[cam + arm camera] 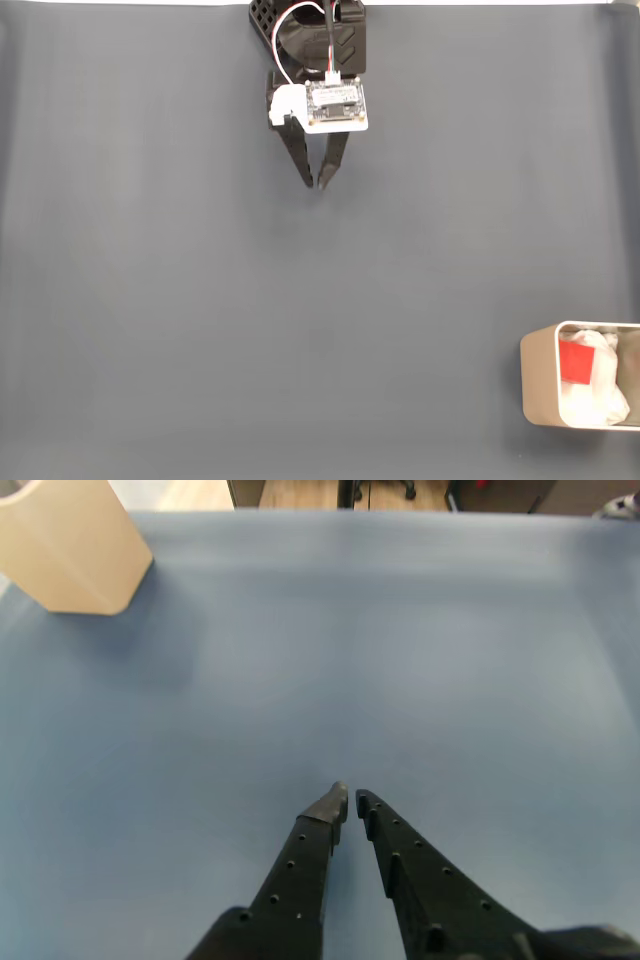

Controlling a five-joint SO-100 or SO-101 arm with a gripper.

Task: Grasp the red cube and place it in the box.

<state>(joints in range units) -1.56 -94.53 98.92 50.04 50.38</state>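
Up at the top of the fixed view, the arm [320, 40] is reaching down into the picture from the upper edge, its black body carrying a small white circuit board [336, 105] with red and white wires looping above it. Below the board the gripper [318, 183] is pointing down the picture, and its two black fingers are narrowing to tips that are nearly meeting, with just a sliver of space between them and nothing in it. Its tips are sitting over bare grey-blue cloth [200, 300] that is covering the whole table. Well apart from the gripper, at the lower right corner, the box [537, 375] is lying partly cut off by the right edge. Its cream wall is showing rounded corners, and white padding [600, 395] is crumpling inside it. On that padding, in the left part of the box, the cube [575, 361] is resting, red and much smaller than the box.

Turning to the wrist view, the gripper [350, 800] is coming in from the bottom edge, and its black fingers are converging to a very narrow gap, holding nothing. The cloth [400, 660] is stretching away beneath them. At the upper left corner the box [70, 550] is showing its plain beige outer wall and one rounded corner, well apart from the fingertips.
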